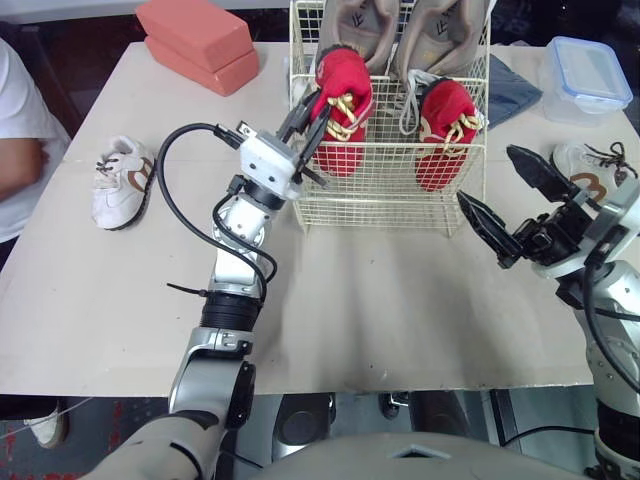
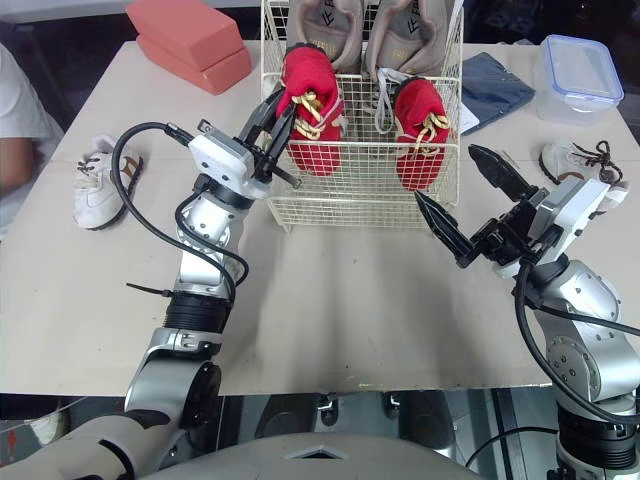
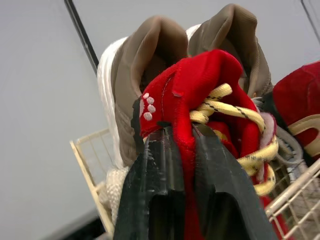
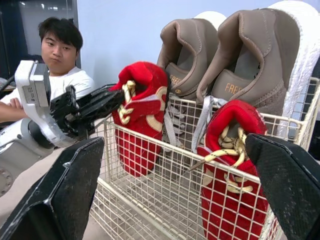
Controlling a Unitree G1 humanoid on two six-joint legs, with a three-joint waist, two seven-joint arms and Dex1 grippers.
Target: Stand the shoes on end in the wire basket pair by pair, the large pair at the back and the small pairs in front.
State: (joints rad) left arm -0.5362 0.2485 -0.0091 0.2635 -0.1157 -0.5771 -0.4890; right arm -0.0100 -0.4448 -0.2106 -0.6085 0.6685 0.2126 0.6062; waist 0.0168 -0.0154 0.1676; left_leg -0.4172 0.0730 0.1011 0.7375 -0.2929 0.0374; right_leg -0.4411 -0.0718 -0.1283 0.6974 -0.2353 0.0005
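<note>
A cream wire basket (image 1: 380,205) stands at the back middle of the table. Two large tan shoes (image 1: 360,25) stand on end against its back wall. In front of them stand two small red shoes with yellow laces, one on the left (image 1: 347,100) and one on the right (image 1: 445,135). My left gripper (image 1: 312,125) is shut on the heel collar of the left red shoe (image 3: 200,85), at the basket's left front. My right gripper (image 1: 490,175) hangs open just right of the basket's front corner, holding nothing. Two small white shoes lie on the table, one far left (image 1: 120,180) and one far right (image 1: 590,165).
Two pink blocks (image 1: 200,40) are stacked at the back left. A lidded plastic box (image 1: 588,75) and a dark blue cloth (image 1: 510,90) lie at the back right. A person in a white shirt (image 1: 20,140) sits at the table's left edge.
</note>
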